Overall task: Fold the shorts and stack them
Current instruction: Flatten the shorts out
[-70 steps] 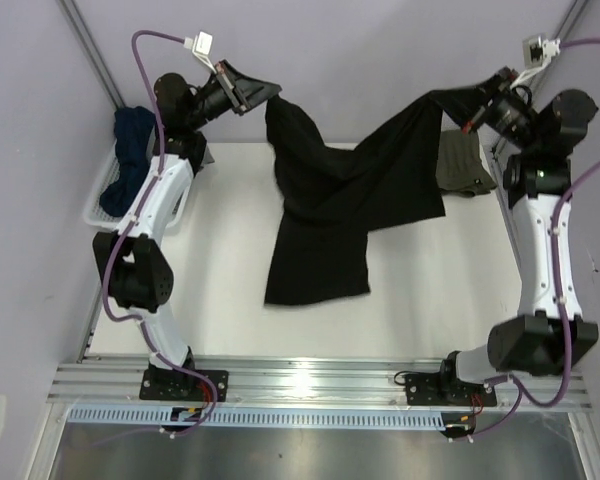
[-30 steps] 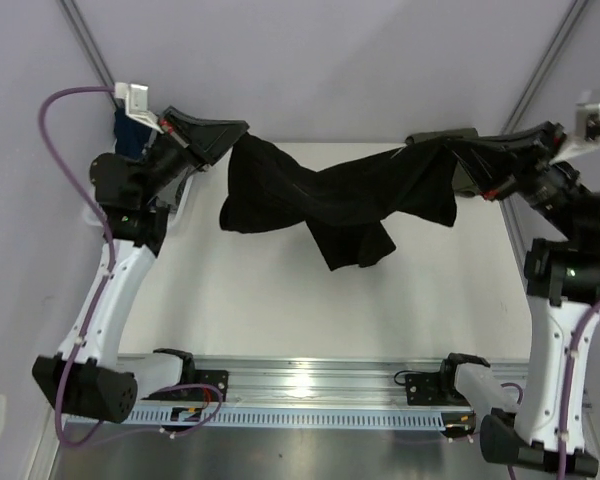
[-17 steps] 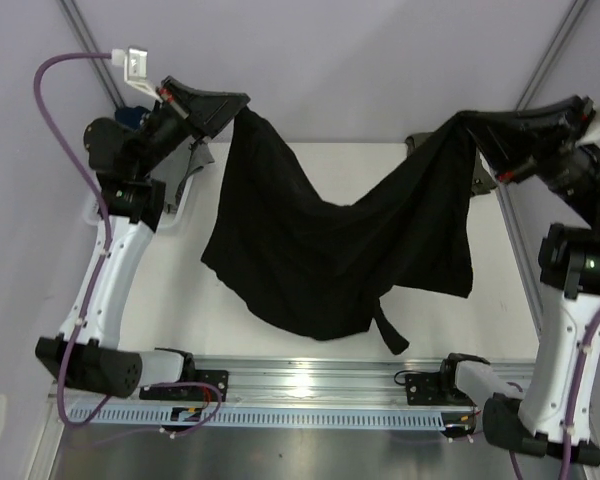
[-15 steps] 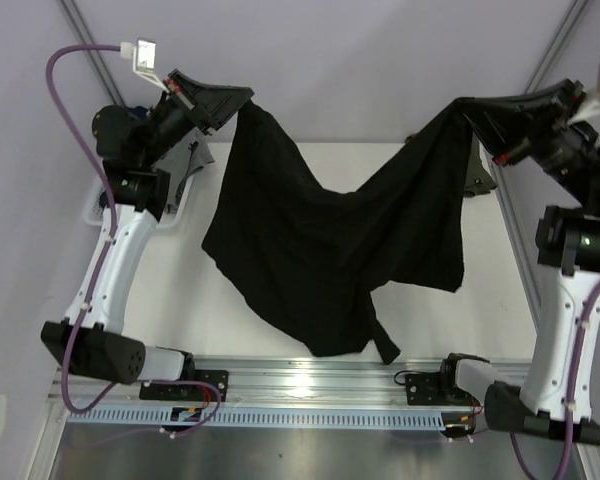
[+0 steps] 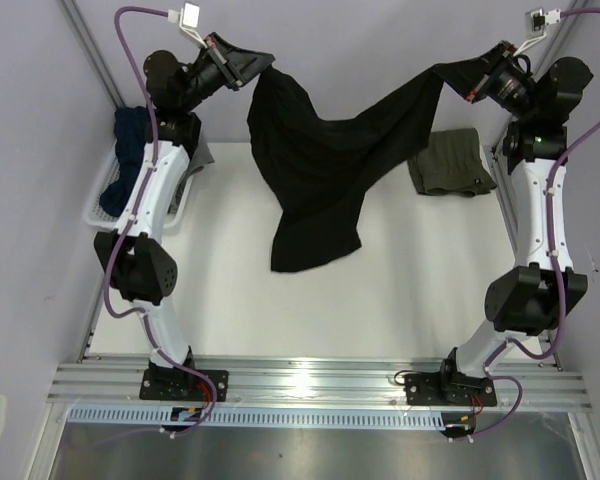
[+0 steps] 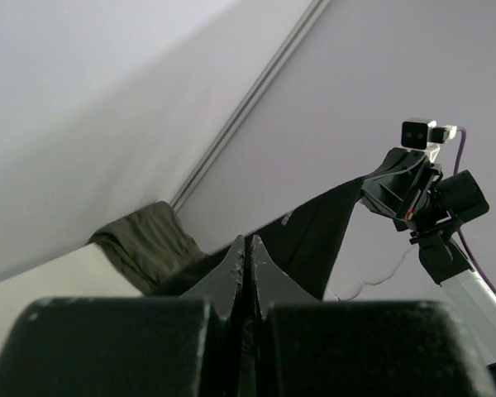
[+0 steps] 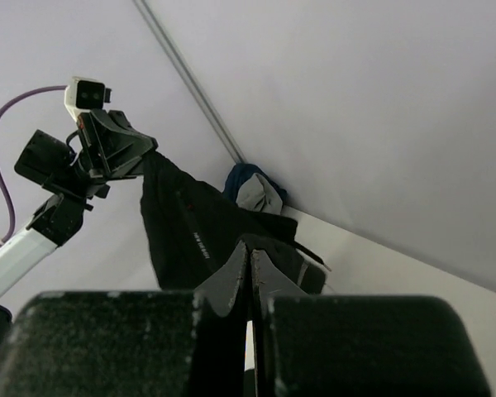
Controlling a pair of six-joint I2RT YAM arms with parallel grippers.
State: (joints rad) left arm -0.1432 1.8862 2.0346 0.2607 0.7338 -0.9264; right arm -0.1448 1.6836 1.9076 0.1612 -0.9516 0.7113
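Observation:
The black shorts (image 5: pixel 320 170) hang stretched in the air between my two raised grippers over the far half of the table. My left gripper (image 5: pixel 268 68) is shut on their left corner, and my right gripper (image 5: pixel 445 72) is shut on their right corner. One leg droops low toward the table's middle. The olive-green shorts (image 5: pixel 450 163) lie folded on the table at the far right, below my right gripper. In the left wrist view the fingers (image 6: pixel 236 258) are pressed together on the black cloth (image 6: pixel 314 236). The right wrist view shows the same pinch on the black shorts (image 7: pixel 190 223).
A white basket (image 5: pixel 98 210) stands at the far left edge, with dark blue cloth (image 5: pixel 132 140) piled in it. The walls close in behind and at both sides. The metal rail (image 5: pixel 320 385) carrying both arm bases runs along the near edge.
Both arms have moved slightly further toward the far wall, carrying the black shorts with them. The cloth, spread wide and low half a second ago, now hangs narrower at the back.

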